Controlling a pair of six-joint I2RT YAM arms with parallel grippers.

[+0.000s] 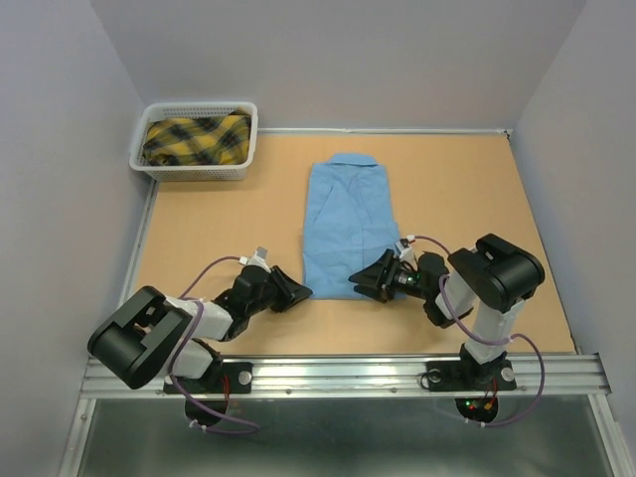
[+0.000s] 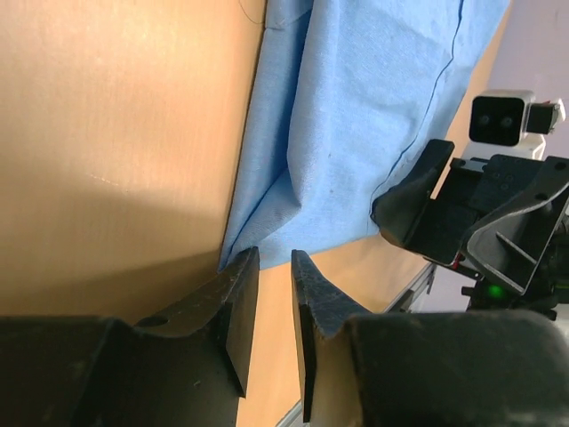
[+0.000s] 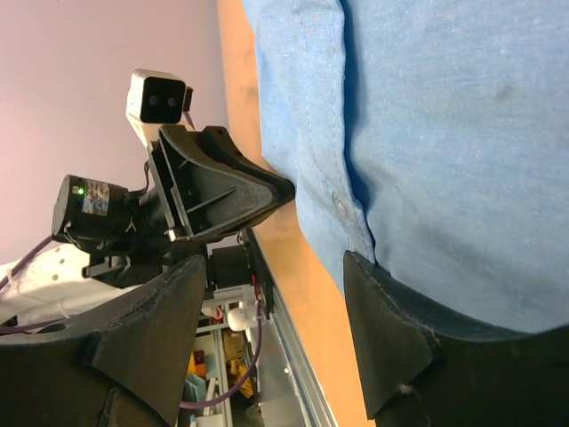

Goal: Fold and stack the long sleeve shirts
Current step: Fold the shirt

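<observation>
One light blue long sleeve shirt (image 1: 343,224) lies folded into a narrow strip in the middle of the table, collar at the far end. My left gripper (image 1: 301,291) rests low at its near left corner. In the left wrist view its jaws (image 2: 276,258) stand a narrow gap apart, with bare table showing between them and the shirt's corner (image 2: 258,222) right at the tips. My right gripper (image 1: 358,280) is wide open at the near hem. One finger (image 3: 391,329) rests against the shirt's buttoned edge (image 3: 444,133), the other hangs off to the side.
A white basket (image 1: 189,171) holding a yellow and black plaid cloth (image 1: 197,139) stands at the far left corner. The two grippers face each other closely across the shirt's near end. The table's metal front rail (image 1: 348,373) runs just behind them.
</observation>
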